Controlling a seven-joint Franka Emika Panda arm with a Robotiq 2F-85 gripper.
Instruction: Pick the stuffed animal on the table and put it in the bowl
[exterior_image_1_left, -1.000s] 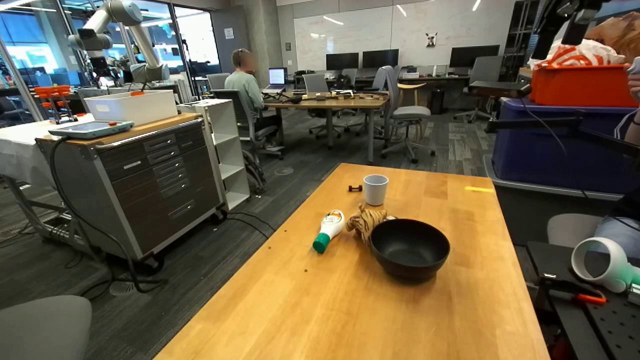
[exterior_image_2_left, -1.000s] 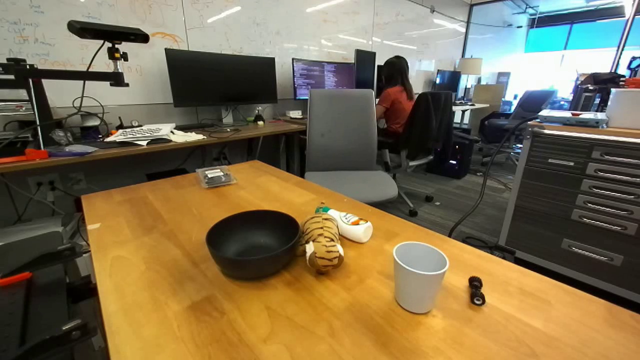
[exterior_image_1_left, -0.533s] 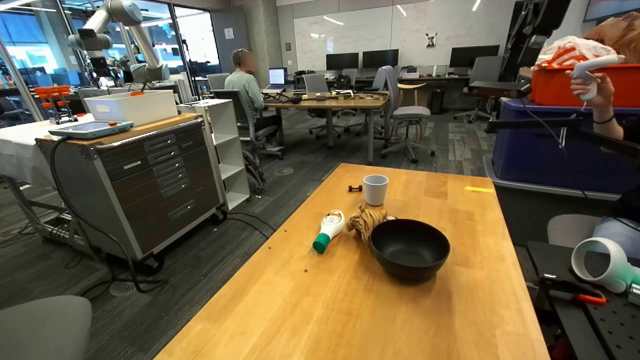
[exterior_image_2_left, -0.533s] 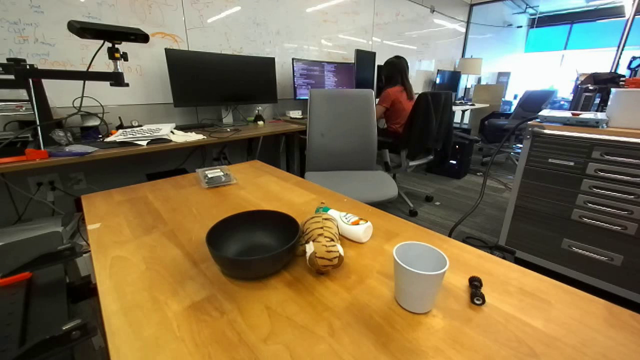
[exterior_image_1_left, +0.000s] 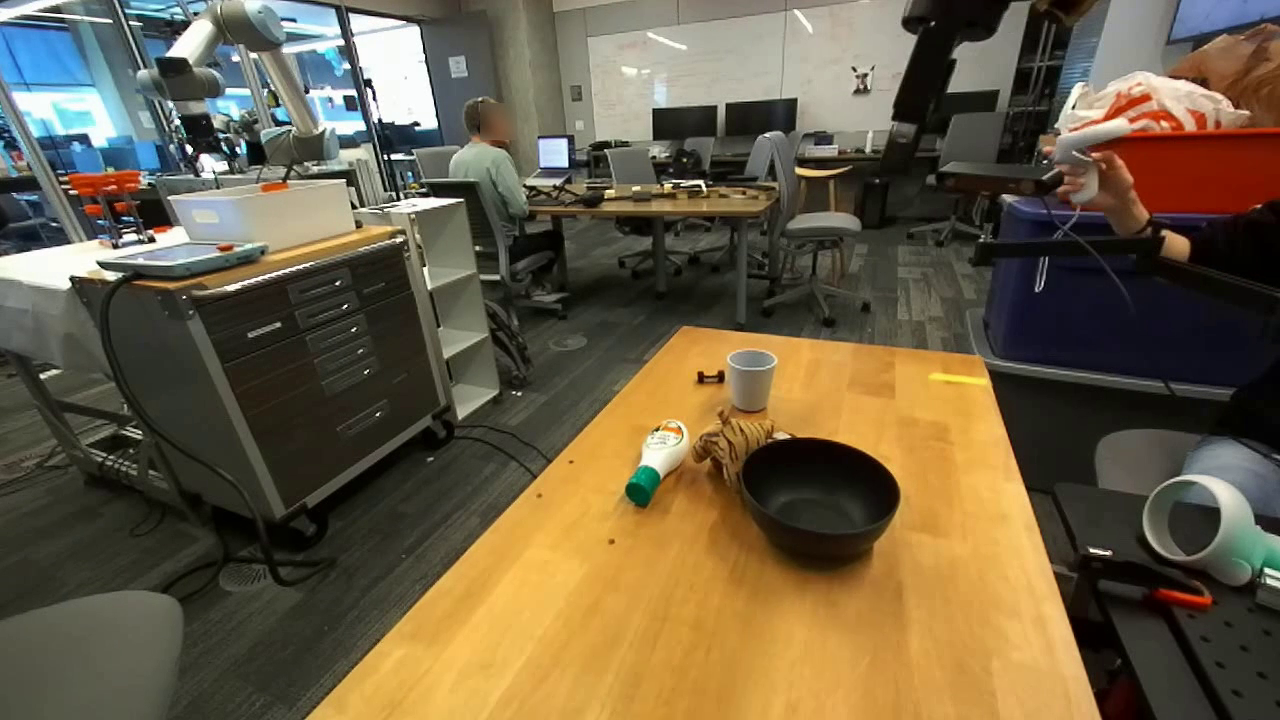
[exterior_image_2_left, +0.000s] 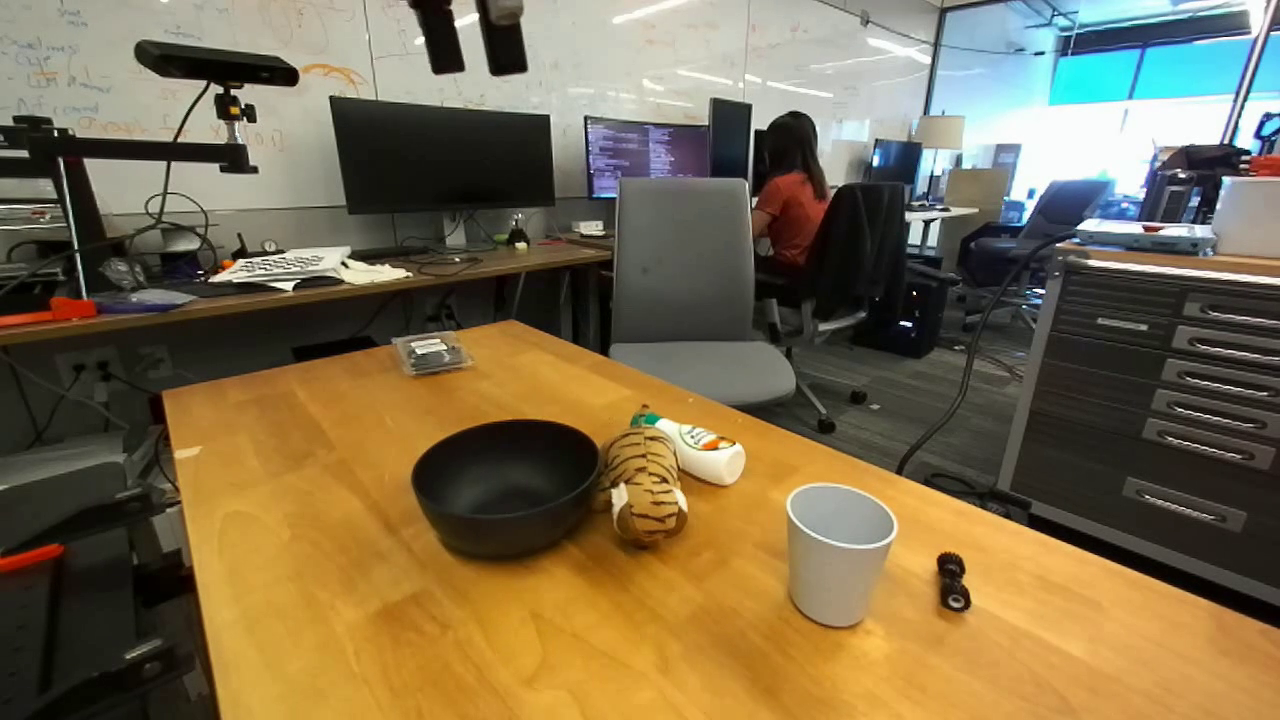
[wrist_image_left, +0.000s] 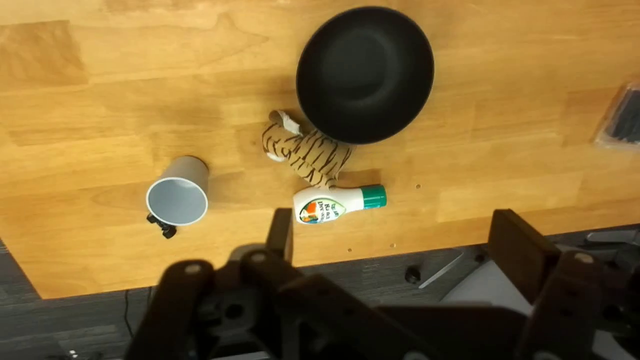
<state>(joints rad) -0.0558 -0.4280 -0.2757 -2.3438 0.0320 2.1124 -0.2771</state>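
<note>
Whiteboards (exterior_image_1_left: 690, 70) and desk monitors (exterior_image_2_left: 445, 155) back a working office, where a long table (exterior_image_1_left: 700, 620) with a light wood top fills the foreground. Well apart from it stands a dark drawer cabinet (exterior_image_1_left: 320, 380). High above the tabletop hangs the gripper (exterior_image_2_left: 472, 55), unclenched, its two fingers (wrist_image_left: 520, 255) spread wide in the wrist view. Lower down, a round black bowl (wrist_image_left: 365, 75) sits upright. Just beside it, outside on the wood, lies the stuffed animal (exterior_image_2_left: 645, 485), a tan tiger with dark stripes; whether the two touch I cannot tell. On the tiger's other side a white bottle (wrist_image_left: 325, 204) with a green cap lies flat. Near the tiger's head a pale grey cup (exterior_image_2_left: 840, 555) stands upright, and just beside that rests a small black dumbbell-shaped piece (exterior_image_2_left: 953, 582).
</note>
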